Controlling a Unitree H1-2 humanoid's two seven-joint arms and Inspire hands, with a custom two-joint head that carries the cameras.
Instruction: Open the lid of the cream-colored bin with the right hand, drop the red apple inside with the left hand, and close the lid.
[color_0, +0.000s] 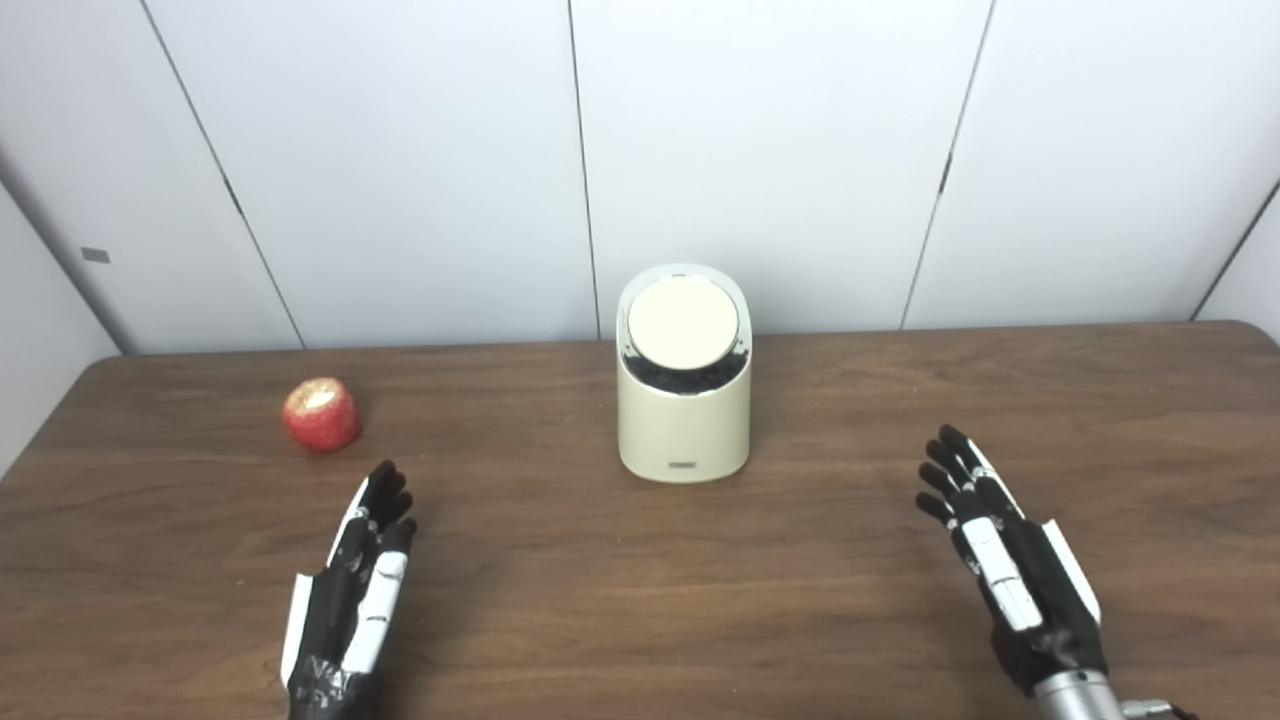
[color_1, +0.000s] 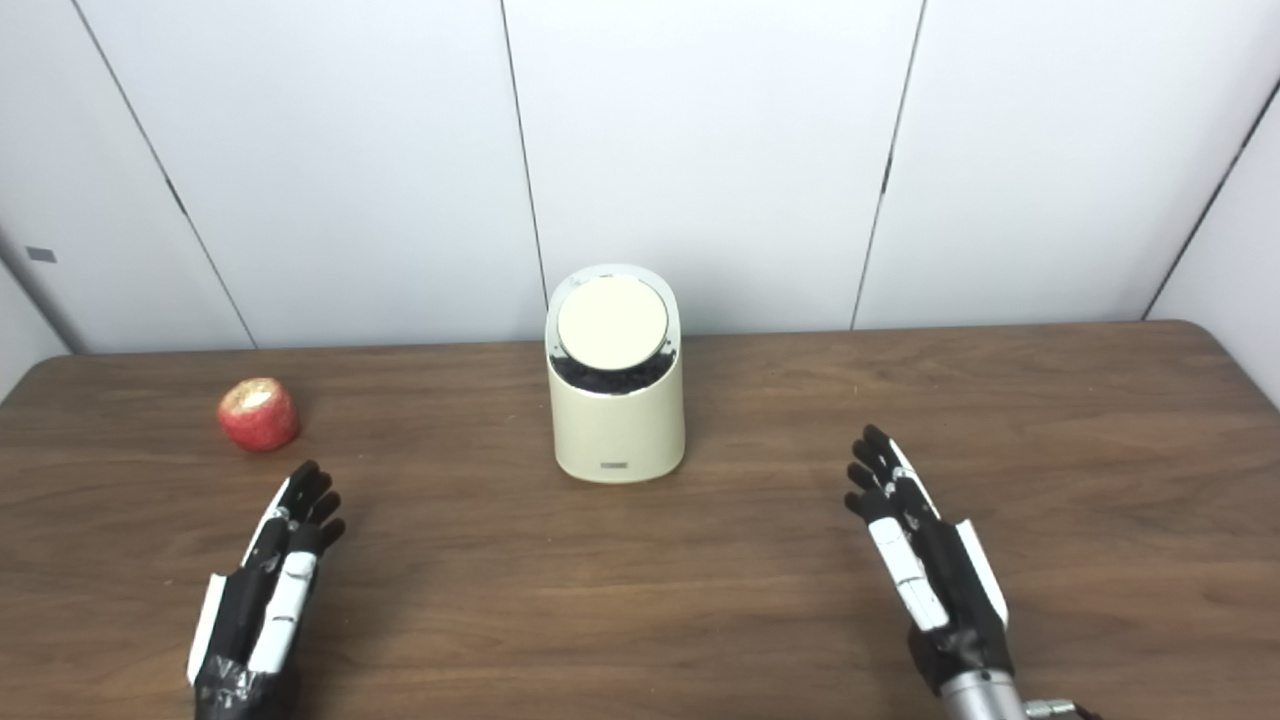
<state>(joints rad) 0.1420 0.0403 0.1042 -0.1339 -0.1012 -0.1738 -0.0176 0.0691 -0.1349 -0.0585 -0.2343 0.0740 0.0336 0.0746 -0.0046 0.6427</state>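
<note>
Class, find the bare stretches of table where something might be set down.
Bare wood lies between the left hand and right hand, before the bin, and right of the bin to the table edge. Tightest: between the apple and the left hand.

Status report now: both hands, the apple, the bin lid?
Left hand open, right hand open, both empty. Apple on table, left of bin, untouched. Lid closed. Nothing in the way.

bin (color_0: 684, 400) mid-bench (color_0: 640, 620), toward back edge | lid (color_0: 683, 322) on bin | apple (color_0: 320, 414) well left of bin | left hand (color_0: 350, 600) just before apple | right hand (color_0: 1010, 565) front-right of bin
</note>
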